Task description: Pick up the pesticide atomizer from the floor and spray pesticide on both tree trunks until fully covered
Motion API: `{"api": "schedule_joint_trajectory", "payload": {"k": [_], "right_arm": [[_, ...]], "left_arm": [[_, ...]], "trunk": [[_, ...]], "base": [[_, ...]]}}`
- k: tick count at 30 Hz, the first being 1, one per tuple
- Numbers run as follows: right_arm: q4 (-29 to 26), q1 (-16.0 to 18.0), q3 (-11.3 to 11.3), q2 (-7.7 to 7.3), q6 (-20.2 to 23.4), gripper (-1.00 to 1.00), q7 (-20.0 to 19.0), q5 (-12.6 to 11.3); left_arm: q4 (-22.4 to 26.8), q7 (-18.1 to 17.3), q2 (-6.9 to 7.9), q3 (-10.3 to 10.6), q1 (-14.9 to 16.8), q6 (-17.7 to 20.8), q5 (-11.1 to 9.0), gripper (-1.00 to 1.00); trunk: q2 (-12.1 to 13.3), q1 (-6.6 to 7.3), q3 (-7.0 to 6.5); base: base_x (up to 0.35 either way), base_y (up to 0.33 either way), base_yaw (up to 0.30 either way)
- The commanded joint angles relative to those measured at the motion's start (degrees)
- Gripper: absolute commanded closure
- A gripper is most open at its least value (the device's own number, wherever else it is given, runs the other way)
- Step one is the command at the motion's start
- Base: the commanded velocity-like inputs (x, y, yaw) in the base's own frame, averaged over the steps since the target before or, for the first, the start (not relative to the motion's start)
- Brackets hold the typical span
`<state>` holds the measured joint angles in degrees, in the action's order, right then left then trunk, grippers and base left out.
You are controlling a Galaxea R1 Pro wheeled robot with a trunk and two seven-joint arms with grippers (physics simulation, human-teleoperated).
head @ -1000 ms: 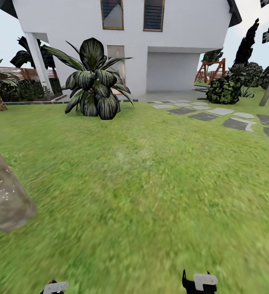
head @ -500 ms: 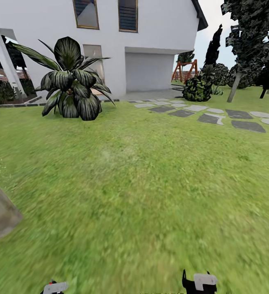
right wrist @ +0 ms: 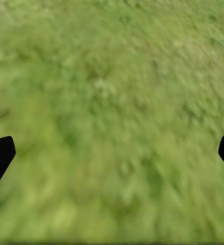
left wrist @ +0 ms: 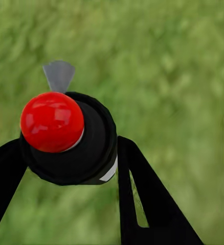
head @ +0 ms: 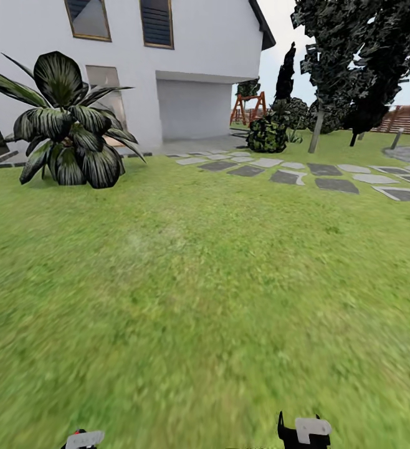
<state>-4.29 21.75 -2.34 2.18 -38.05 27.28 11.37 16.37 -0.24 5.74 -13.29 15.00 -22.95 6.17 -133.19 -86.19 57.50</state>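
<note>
Left pincer point(left wrist: 66, 153) gripping atomizer point(left wrist: 66, 138) over lawn point(head: 217, 280), right pincer point(right wrist: 112, 148) open, trees point(head: 348, 50) upper right

White house point(head: 186, 37) with garage door point(head: 194, 109), broad-leaved striped plant point(head: 68, 131), round bush point(head: 267, 134), red-brown swing frame point(head: 245, 107), narrow dark conifer point(head: 285, 73)

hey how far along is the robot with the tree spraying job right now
Done: the pesticide atomizer is off the grass, clamped between the left gripper fingers, red cap toward the camera. In hand: the robot faces open lawn, with a tree standing far off by the stepping stones. The right gripper hangs open and empty. Left: reaching a trunk and spraying; no coverage is visible from here.
</note>
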Motion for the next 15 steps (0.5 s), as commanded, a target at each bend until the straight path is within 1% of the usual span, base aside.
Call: {"api": "schedule_joint_trajectory", "payload": {"k": [1,15], "right_arm": [[0.08,0.05,-0.21,0.01,0.08,-1.0,0.59,0.41],[0.08,0.05,-0.21,0.01,0.08,-1.0,0.6,0.41]], "left_arm": [[-0.02,-0.03,-0.02,-0.42,0.02,-0.23,0.6,1.0],[-0.02,-0.03,-0.02,-0.42,0.02,-0.25,0.6,1.0]], "trunk": [[-0.02,0.01,0.05],[-0.02,0.01,0.31]], "base": [[0.0,0.0,-0.3],[0.0,0.0,-0.3]]}}
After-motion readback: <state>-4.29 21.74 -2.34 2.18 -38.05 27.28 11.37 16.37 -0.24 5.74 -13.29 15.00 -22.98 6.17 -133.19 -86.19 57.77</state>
